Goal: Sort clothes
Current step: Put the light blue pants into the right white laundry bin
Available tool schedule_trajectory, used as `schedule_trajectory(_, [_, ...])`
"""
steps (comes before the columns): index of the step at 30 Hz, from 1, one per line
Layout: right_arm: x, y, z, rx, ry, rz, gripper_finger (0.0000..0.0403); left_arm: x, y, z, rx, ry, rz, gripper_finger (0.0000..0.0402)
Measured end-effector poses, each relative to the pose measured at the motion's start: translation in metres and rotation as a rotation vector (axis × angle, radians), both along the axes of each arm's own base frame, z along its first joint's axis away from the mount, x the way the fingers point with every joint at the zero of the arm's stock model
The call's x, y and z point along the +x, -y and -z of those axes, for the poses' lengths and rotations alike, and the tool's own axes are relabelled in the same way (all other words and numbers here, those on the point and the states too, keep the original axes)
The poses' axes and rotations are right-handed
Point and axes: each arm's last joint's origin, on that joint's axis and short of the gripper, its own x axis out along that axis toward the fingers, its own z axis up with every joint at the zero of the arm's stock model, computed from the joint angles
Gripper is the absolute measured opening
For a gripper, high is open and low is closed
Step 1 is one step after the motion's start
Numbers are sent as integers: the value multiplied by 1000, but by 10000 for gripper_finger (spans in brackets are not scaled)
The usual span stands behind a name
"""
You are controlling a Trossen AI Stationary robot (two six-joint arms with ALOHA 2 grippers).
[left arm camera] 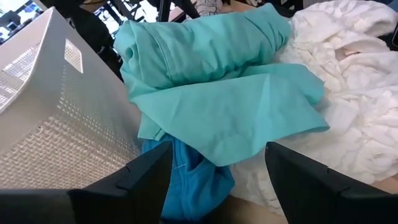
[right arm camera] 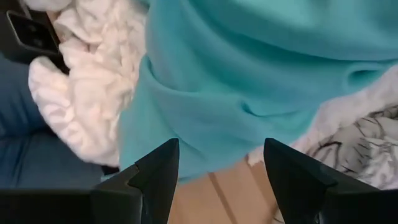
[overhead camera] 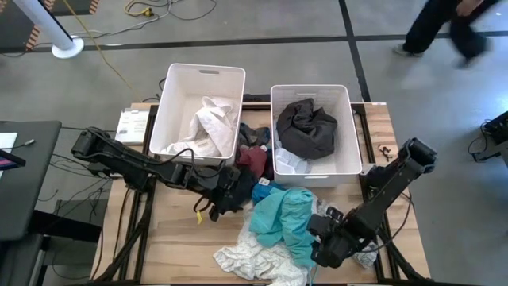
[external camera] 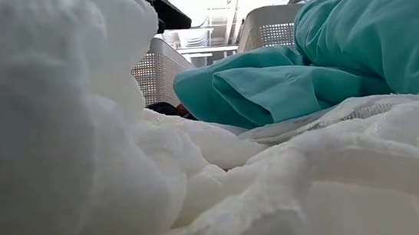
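Your sort is partly done: white clothes (overhead camera: 205, 125) fill the left white plastic bin (overhead camera: 176, 87), a dark garment and a pale one lie in the right bin (overhead camera: 344, 102). A teal garment (overhead camera: 282, 218) and cream fleece (overhead camera: 252, 260) wait on the wooden table (overhead camera: 176, 238) between your open, empty left gripper (overhead camera: 235, 193) and right gripper (overhead camera: 324, 246).

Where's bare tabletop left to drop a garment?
Bare wood shows on the table near its front-left, bordered by the left tool and the white garment. Crowded: the teal garment pile below both bins, and the front-right corner, taken by the right tool.
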Motion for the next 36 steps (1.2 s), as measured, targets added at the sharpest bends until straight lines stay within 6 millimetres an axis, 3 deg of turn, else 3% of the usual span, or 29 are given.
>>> schedule_trajectory(11, [22,-9,38,-120,43,97,250,-1,2,0,-45,-12,61,249])
schedule_trajectory(21, [57,4,80,-224,0,101,241,-1,2,0,-47,-17,66,249])
schedule_trajectory(24, [65,9,92,-255,-22,115,194,-1,2,0,-47,-17,66,249])
schedule_trajectory(29, [69,8,99,-295,-10,31,30,-1,2,0,-45,-13,67,249])
schedule_trajectory(36, [66,-4,82,-438,-11,-112,4,2,3,-8,-60,75,71,249])
